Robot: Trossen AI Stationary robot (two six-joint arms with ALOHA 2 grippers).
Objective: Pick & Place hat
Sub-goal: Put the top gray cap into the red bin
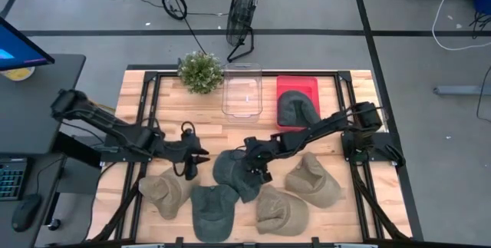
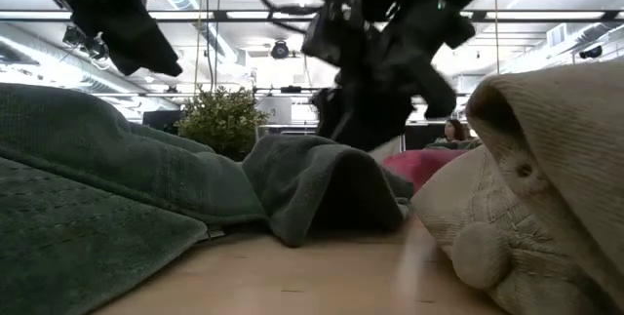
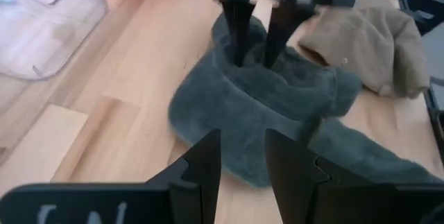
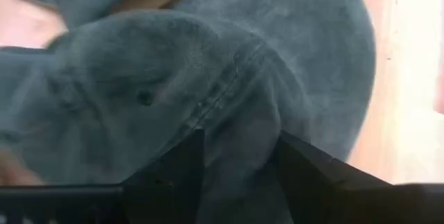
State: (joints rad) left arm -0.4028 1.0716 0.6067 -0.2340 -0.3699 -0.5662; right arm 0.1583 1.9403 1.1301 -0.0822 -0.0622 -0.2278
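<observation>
Grey-green hat (image 1: 234, 173) lying crumpled on the table, pressed by the right gripper (image 1: 258, 169).

The hat is seen as soft, dark grey-green cloth with a stitched seam and a small eyelet (image 4: 143, 98). It is slumped flat under the right gripper, whose fingers (image 3: 238, 26) are set apart and planted on its crown. The brim is spread toward the left gripper (image 1: 196, 158), which is held just beside it.

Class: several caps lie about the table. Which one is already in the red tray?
The grey cap at the table's far side. It alone lies in the red tray; the others lie on bare wood.
</observation>
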